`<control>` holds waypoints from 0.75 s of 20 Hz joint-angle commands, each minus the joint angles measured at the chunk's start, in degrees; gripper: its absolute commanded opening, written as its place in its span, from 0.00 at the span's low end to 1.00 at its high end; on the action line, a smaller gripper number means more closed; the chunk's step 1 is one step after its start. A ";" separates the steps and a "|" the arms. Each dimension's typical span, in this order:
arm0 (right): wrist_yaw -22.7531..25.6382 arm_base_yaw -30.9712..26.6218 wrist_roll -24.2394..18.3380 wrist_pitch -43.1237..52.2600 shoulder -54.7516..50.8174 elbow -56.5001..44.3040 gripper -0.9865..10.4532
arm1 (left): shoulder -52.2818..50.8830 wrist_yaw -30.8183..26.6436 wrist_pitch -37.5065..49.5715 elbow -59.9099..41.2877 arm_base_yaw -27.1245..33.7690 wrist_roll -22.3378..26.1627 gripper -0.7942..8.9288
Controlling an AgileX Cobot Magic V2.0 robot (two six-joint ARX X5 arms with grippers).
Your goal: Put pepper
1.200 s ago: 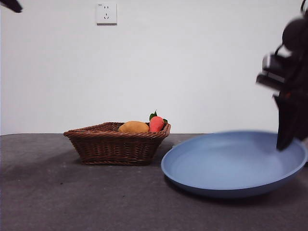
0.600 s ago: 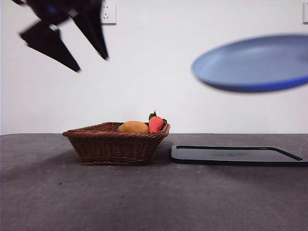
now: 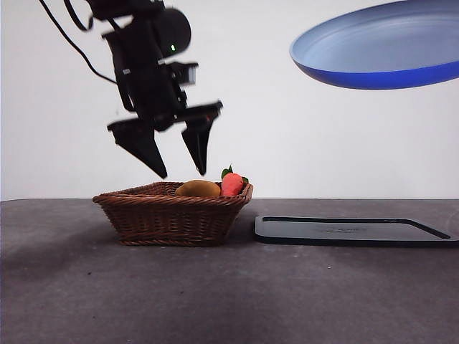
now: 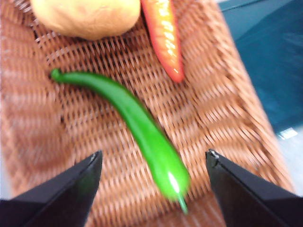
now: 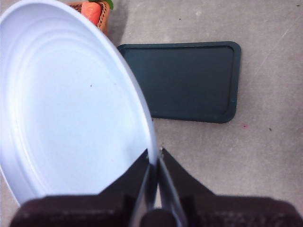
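Over the basket (image 3: 172, 211), left gripper (image 3: 179, 168) spread wide, empty — pepper (image 4: 137, 125) lying slantwise on the weave between the jaws, below a yellow fruit (image 4: 87, 16). Best to drop straight, straddling its thick middle. Lower than half a second ago. Right gripper (image 5: 155, 163) pinching the blue plate (image 3: 380, 50) rim — now higher above the dark tray (image 3: 355, 231).

The left gripper (image 3: 181, 174) is matte black with two wedge-shaped pointed jaws, a rounded wrist housing, and thin black cables (image 3: 63, 32) looping above.
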 commanded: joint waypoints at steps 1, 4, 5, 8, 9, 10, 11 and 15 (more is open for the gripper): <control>-0.44 -0.02 0.70 0.50 0.07 1.05 0.09 | 3.17 -1.03 1.49 1.49 -0.72 -0.39 0.47; -0.44 0.00 0.70 0.50 0.07 1.05 0.09 | 5.42 -1.01 2.91 1.51 -0.98 -0.57 0.47; -0.44 0.04 0.68 0.48 0.07 1.05 0.09 | 5.95 -1.03 3.19 1.51 -1.11 -0.98 0.47; -0.46 0.15 0.59 0.50 0.09 1.05 0.09 | 6.95 -1.20 4.57 1.51 -1.49 -1.31 0.47; -0.46 0.15 0.59 0.50 0.09 1.05 0.09 | 7.28 -1.46 4.61 1.51 -1.51 -1.33 0.47; -0.46 0.15 0.57 0.50 0.07 1.05 0.09 | 7.85 -1.88 4.55 1.51 -1.62 -1.42 0.47; -0.46 0.15 0.55 0.50 0.07 1.05 0.09 | 8.28 -2.40 4.13 1.51 -1.66 -1.42 0.47; -0.44 0.15 0.13 0.52 0.09 1.05 0.09 | 9.55 -2.60 3.96 1.51 -2.23 -1.46 0.47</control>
